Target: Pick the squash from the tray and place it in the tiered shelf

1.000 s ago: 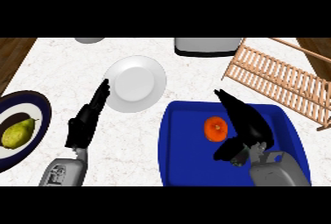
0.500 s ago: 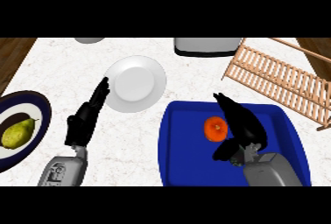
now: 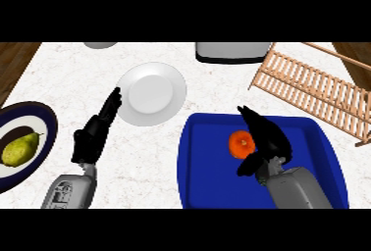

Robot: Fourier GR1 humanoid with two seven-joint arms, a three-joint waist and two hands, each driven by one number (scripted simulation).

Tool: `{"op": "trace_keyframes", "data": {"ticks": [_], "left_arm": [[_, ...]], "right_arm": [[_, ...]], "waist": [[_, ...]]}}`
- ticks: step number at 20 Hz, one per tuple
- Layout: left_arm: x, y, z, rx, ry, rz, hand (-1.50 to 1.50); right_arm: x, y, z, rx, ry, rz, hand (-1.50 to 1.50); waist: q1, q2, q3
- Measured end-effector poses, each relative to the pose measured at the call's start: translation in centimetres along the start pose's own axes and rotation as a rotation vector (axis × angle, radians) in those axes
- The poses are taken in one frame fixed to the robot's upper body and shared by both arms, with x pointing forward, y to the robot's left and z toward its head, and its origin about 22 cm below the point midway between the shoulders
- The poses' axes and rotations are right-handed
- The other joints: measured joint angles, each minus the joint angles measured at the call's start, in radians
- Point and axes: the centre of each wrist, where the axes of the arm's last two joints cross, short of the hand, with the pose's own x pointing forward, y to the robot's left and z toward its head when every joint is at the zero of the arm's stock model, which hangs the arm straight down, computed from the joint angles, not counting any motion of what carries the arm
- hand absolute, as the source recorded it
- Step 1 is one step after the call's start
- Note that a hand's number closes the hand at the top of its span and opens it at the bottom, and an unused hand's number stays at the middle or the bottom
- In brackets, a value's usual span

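Right robot hand beside squash

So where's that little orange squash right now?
In the head view the squash lies in the blue tray at lower right, near the tray's upper middle, right beside the robot's right hand, with the wooden shelf further up and to the right.

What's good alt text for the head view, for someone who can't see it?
The robot's right hand reaches over a blue tray, beside an orange squash lying in it. The left hand rests open near a white plate; a wooden shelf stands at the right.
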Motion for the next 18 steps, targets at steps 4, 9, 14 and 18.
{"op": "trace_keyframes", "data": {"ticks": [4, 9, 14, 18], "left_arm": [[0.6, 0.6, 0.1, -0.003, 0.003, -0.002, 0.00], [0.6, 0.0, 0.4, 0.005, 0.000, 0.001, 0.00], [0.7, 0.7, 0.2, 0.007, 0.001, -0.005, 0.00], [0.9, 0.2, 0.3, 0.004, 0.000, -0.002, 0.00]], "right_arm": [[-0.3, 0.2, -0.2, 0.010, -0.005, -0.001, -1.50], [-0.7, 1.6, -0.6, 0.025, -0.012, 0.007, 1.50], [-0.8, 2.5, -0.4, 0.045, -0.030, 0.067, 1.50], [-1.5, 2.7, -0.8, 0.030, -0.061, 0.109, 1.50]], "waist": [[0.000, 0.000, 0.000], [0.000, -0.001, 0.000], [-0.001, -0.004, -0.002], [0.000, -0.002, -0.001]]}}
